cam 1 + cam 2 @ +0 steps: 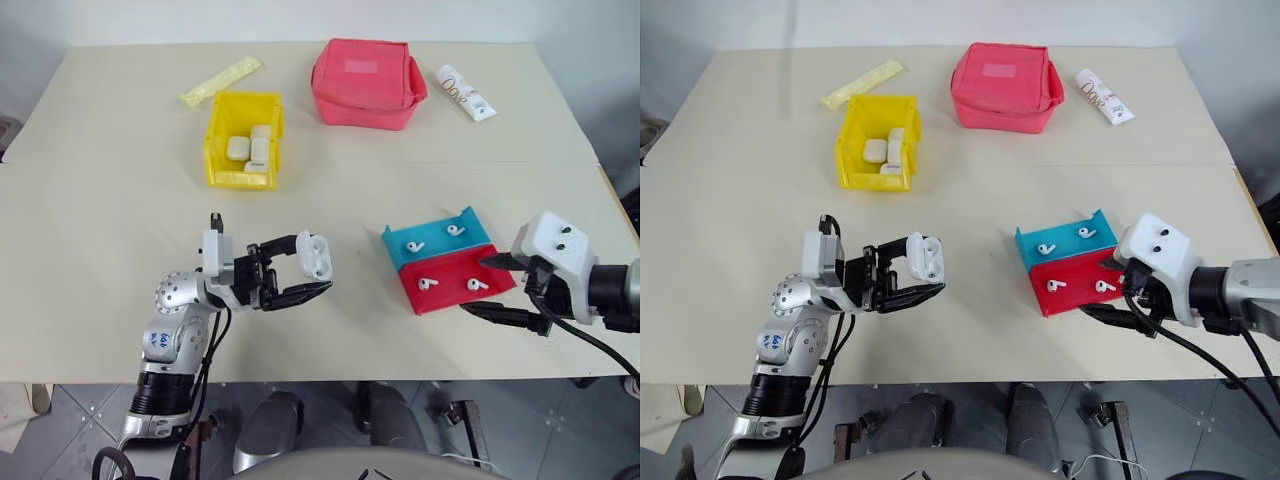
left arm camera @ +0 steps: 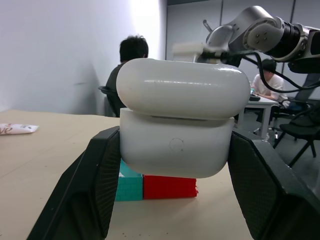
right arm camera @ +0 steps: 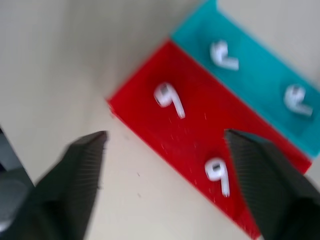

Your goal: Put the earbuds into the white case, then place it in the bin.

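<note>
My left gripper (image 1: pixel 312 266) is shut on the white case (image 1: pixel 314 255), holding it above the table's near middle. In the left wrist view the white case (image 2: pixel 182 125) sits between both fingers with its lid raised. Several earbuds lie in the blue-and-red tray (image 1: pixel 445 292), two on the blue half (image 1: pixel 414 246) and two on the red half (image 1: pixel 428 284). My right gripper (image 1: pixel 478 284) stands open at the tray's near right corner, and in its wrist view (image 3: pixel 165 142) it hangs above the red half, touching nothing. The yellow bin (image 1: pixel 215 140) stands at the back left.
The bin holds a few white cases (image 1: pixel 250 150). A red fabric pouch (image 1: pixel 366 82) sits at the back centre, a white tube (image 1: pixel 466 93) to its right, and a yellow packet (image 1: pixel 221 81) behind the bin. People sit beyond the table (image 2: pixel 132 60).
</note>
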Controlling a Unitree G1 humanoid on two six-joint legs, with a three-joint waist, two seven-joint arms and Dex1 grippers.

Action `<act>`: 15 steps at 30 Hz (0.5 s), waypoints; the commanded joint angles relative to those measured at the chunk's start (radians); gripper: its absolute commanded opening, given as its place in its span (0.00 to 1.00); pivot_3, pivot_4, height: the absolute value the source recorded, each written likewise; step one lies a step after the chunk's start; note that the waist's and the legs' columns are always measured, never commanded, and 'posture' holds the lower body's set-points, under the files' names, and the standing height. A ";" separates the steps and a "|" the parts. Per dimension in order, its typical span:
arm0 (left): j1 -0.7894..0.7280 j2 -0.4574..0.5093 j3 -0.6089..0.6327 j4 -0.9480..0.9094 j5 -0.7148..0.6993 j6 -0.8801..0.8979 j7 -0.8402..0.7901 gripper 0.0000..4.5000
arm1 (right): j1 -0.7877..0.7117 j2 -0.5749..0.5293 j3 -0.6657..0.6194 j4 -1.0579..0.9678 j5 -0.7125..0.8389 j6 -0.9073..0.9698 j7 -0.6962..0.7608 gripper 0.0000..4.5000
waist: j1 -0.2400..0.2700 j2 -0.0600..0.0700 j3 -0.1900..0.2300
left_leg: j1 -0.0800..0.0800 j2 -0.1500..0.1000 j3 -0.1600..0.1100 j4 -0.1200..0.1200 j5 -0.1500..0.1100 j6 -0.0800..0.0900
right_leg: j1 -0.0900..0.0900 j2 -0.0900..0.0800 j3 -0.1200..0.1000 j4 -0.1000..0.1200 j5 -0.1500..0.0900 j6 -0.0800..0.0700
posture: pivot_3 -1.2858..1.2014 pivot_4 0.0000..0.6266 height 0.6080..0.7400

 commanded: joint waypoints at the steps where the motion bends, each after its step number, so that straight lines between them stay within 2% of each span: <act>1: 0.024 -0.005 -0.010 -0.061 -0.016 -0.013 0.022 0.62 | -0.060 -0.035 0.071 0.017 -0.046 -0.012 0.031 0.56 | -0.002 0.000 0.000 | 0.000 0.000 0.000 0.000 0.000 0.000 | 0.000 0.000 0.000 0.000 0.000 0.000 | 0.52 0.24 1.00; 15: 0.063 -0.020 -0.042 -0.093 -0.013 -0.031 0.062 0.62 | -0.327 0.002 0.412 0.196 -0.293 -0.060 0.110 0.56 | -0.007 0.001 0.000 | 0.000 0.001 0.000 -0.001 0.000 -0.001 | -0.002 0.001 0.000 0.000 0.000 0.000 | 0.52 0.24 1.00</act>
